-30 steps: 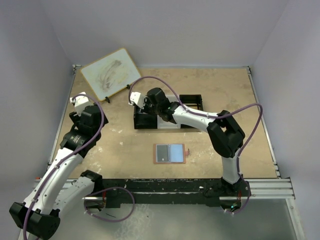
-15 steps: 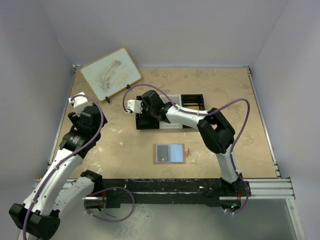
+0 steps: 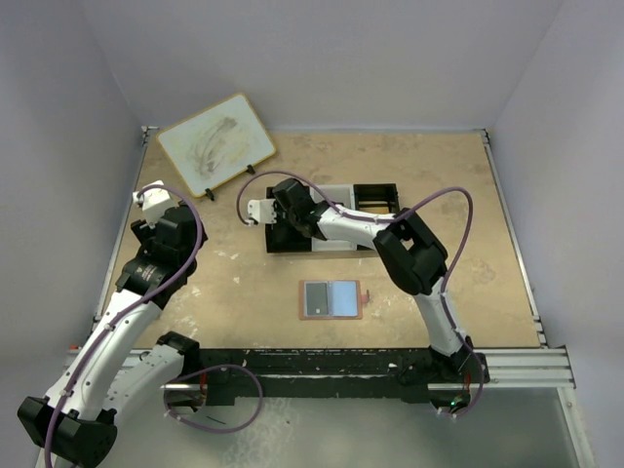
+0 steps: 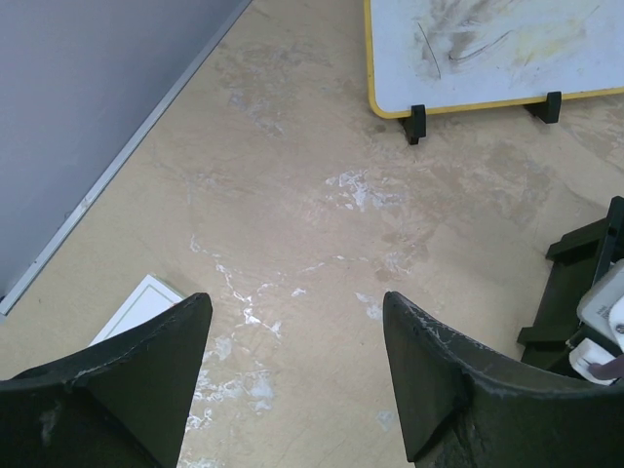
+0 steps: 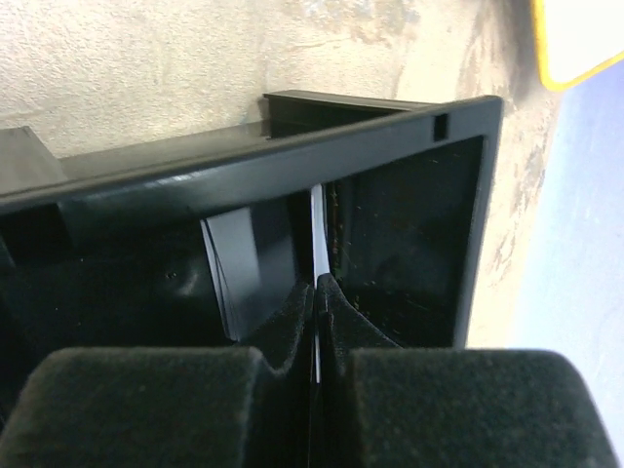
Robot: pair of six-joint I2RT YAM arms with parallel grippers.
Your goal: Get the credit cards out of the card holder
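Your tan, white-scuffed table (image 3: 439, 175) sits between plain grey walls (image 3: 341, 58); left gripper (image 4: 294, 312) gapes above it, right gripper (image 5: 317, 285) pinches a thin card (image 5: 318, 224) inside the black tray (image 5: 370, 136)

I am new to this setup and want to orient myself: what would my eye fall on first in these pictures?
The white right arm stretches to the black-white-black three-compartment tray at the table's middle, and the right jaws are shut on a thin card, seen edge-on, inside its left black compartment. Nearer the arms, the small reddish-brown leather-like card holder lies open, grey-blue inside.
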